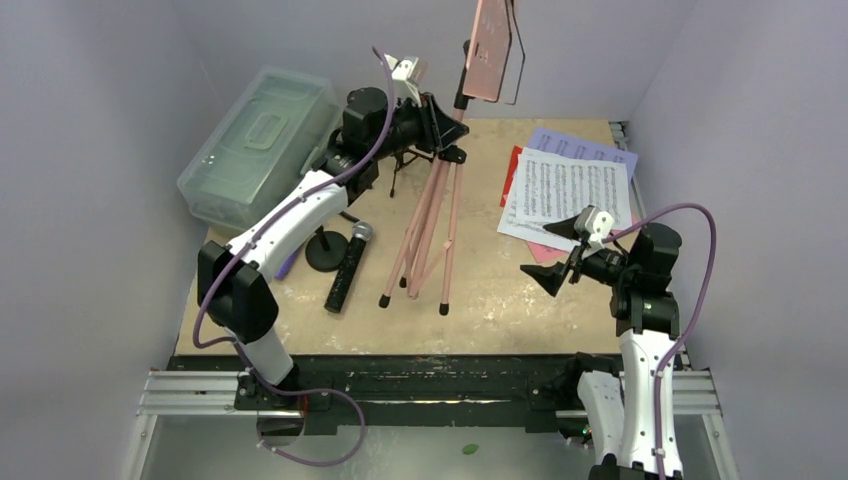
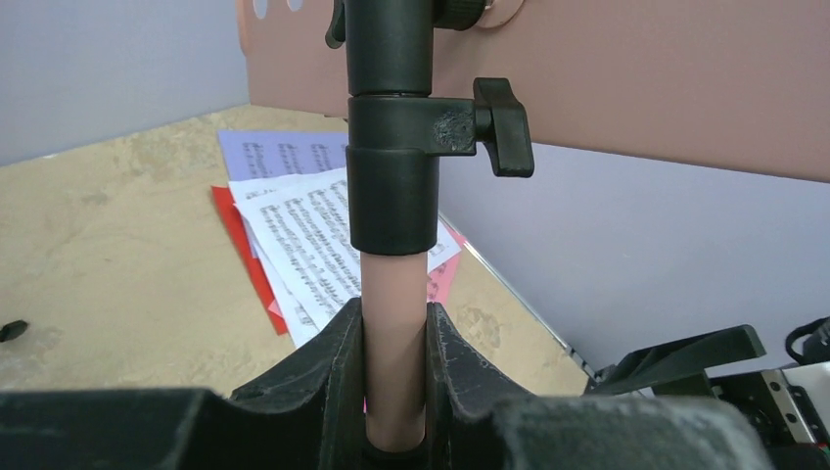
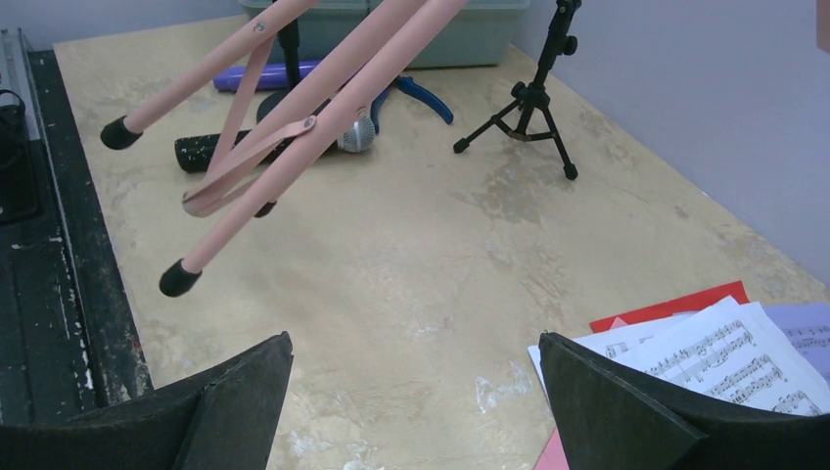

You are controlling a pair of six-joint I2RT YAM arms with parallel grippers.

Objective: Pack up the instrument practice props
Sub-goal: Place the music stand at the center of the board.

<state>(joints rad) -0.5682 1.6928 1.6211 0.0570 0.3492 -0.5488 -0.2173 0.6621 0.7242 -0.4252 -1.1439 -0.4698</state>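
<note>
**One hand on a top-heavy rack, and plenty under its legs**

Pink music rack (image 1: 488,50) is up and leaning, its pole (image 2: 393,333) pinched between the fingers of the left hand (image 1: 440,130) just below the black collar clamp (image 2: 391,166). That hand is closed down to a narrow gap, with the tube filling it. The smooth round tube is the worry: the perforated desk sits high above the grip, so the weight could twist the pole or let it slide through the pads. The legs (image 3: 294,127) are only partly folded and splay towards the near edge. The rubber feet hang clear of the bench (image 1: 500,290).

A swing of those legs could sweep the black-silver microphone (image 1: 348,265) lying just beside them, or the purple microphone (image 3: 264,76) and blue-handled pliers (image 3: 421,95) behind it. The small black mic tripod (image 3: 529,108) stands apart near the wall and looks easy to topple.

Right hand (image 3: 411,392) is spread fully wide and holds nothing, hovering at the edge of the sheet-music pages (image 1: 570,190). Loose paper like that will fan out if clipped.

The clear case (image 1: 260,140) sits at the far left with its lid apparently shut, and the left arm lies across the way to it
</note>
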